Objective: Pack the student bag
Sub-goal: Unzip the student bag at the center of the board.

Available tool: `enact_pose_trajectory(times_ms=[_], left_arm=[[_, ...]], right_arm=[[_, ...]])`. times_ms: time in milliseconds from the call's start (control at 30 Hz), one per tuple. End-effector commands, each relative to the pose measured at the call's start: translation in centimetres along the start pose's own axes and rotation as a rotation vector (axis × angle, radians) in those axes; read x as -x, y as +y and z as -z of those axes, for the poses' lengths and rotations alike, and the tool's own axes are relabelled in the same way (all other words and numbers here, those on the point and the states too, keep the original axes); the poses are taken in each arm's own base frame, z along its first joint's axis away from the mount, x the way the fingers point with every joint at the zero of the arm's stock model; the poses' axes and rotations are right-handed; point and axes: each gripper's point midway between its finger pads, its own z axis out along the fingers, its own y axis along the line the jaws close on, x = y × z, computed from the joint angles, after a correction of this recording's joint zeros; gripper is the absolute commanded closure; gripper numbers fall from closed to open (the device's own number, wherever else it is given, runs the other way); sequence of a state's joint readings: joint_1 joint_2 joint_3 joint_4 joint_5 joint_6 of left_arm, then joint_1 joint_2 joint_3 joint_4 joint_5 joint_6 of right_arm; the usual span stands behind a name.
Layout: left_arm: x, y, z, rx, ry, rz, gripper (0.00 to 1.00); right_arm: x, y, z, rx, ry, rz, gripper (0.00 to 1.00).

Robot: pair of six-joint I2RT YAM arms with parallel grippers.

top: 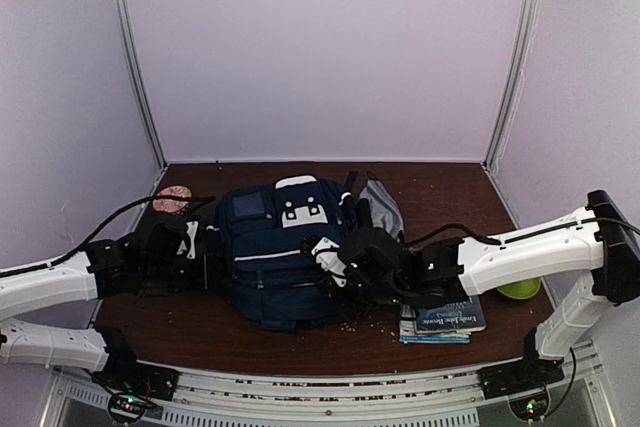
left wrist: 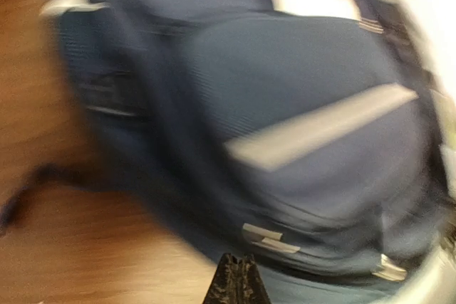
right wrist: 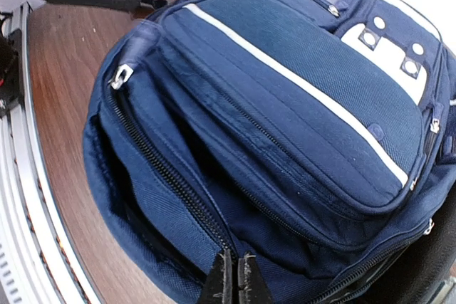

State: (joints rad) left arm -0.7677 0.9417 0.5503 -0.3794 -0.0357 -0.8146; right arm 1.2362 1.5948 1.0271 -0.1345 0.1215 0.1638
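The student bag [top: 275, 252], navy with white stripes and patches, lies flat in the middle of the table. It fills the left wrist view [left wrist: 299, 105], which is blurred, and the right wrist view [right wrist: 285, 105]. My left gripper [top: 193, 243] is at the bag's left side; its fingertips [left wrist: 237, 279] are shut together just off the fabric with nothing seen between them. My right gripper [top: 330, 259] is on the bag's right side, pinched shut [right wrist: 234, 279] where a zip line [right wrist: 178, 176] runs into its tips. A silver zip pull [right wrist: 121, 76] sits at that zip's far end.
A small grey pouch [top: 385, 209] lies against the bag's far right. Books [top: 445, 319] are stacked at the near right, with a green object [top: 520, 289] behind my right arm. A pink round thing [top: 172, 197] is at the far left. Crumbs dot the table's [top: 440, 197] wood.
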Motion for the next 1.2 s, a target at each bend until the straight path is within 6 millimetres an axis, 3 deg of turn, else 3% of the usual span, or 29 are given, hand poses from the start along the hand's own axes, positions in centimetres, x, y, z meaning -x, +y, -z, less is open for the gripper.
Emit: enact_pose_trajectory(times_ms=[0,167,233,333,433,733,1167], left_arm=[[-1.0,4.7,0.3,0.208,0.017,0.015,1.00],[-1.3,3.9,1.0,0.167,0.045,-0.006,1.00],[-1.2,2.5,1.3,0.091,0.045,-0.030,0.81],[-0.5,-0.6,2.3,-0.049,0.014,-0.085,0.39],[0.3,-3.4,3.2,-0.167,-0.010,-0.143,0.23],[-0.4,-8.1,2.2,-0.333,0.136,-0.360,0.20],[-2.5,-8.8,-0.2,-0.343,0.313,-0.459,0.20]], right_arm=[[-0.4,-1.3,1.8,-0.043,0.022,-0.010,1.00],[-0.5,-1.4,1.9,-0.047,0.023,-0.011,1.00],[-0.3,-1.3,1.8,-0.040,0.018,-0.022,1.00],[0.1,-0.9,1.6,-0.023,0.012,-0.033,1.00],[0.2,-0.6,1.3,-0.014,0.020,-0.030,1.00],[-0.8,-0.3,1.3,0.000,0.057,-0.013,1.00],[-0.9,-0.6,1.7,-0.011,0.048,-0.023,1.00]])
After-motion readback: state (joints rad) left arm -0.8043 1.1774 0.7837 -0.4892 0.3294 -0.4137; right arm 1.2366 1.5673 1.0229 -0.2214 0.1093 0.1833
